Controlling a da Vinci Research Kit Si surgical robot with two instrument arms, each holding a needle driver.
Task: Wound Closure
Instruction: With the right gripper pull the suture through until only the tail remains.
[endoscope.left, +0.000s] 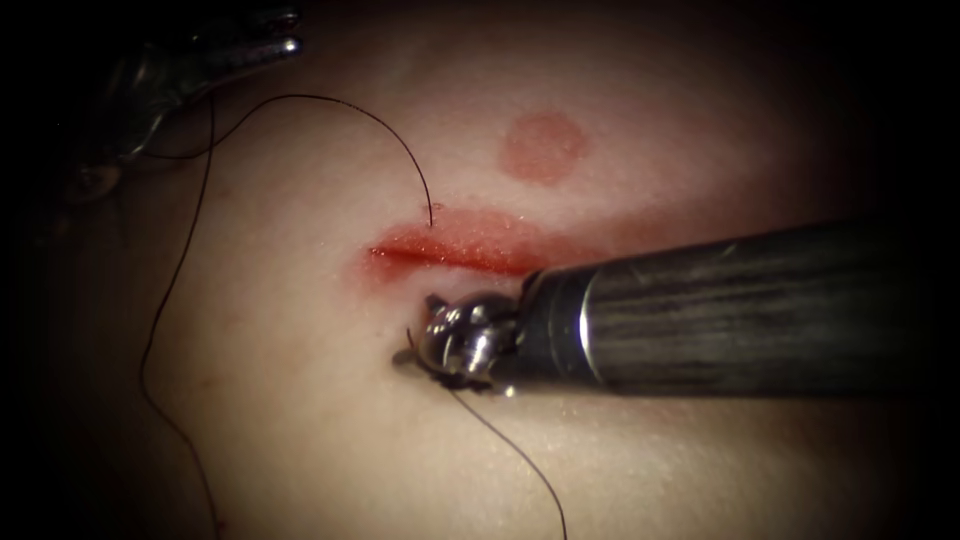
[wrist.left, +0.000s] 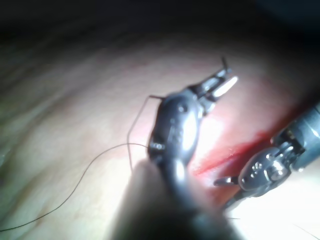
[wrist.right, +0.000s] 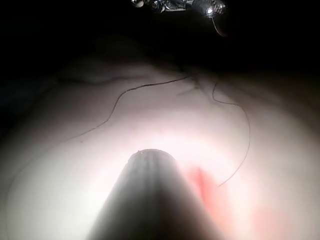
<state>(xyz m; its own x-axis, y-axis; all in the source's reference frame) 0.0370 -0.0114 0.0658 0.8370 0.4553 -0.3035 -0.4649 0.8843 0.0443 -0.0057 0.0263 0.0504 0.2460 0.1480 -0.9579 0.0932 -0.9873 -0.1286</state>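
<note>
Pressing tissue (endoscope.left: 300, 400), right tool (endoscope.left: 425, 350); left tool (wrist.left: 222, 85) gaping.

The right arm's dark grey, streaked metal shaft reaches in from the right, and its small shiny steel needle-driver tool (endoscope.left: 440, 345) bends downward at the wrist, tip pressed low; its jaws cannot be made out. The left arm's silver steel tool (endoscope.left: 270, 45) hangs far off at upper left, jaws parted.
</note>
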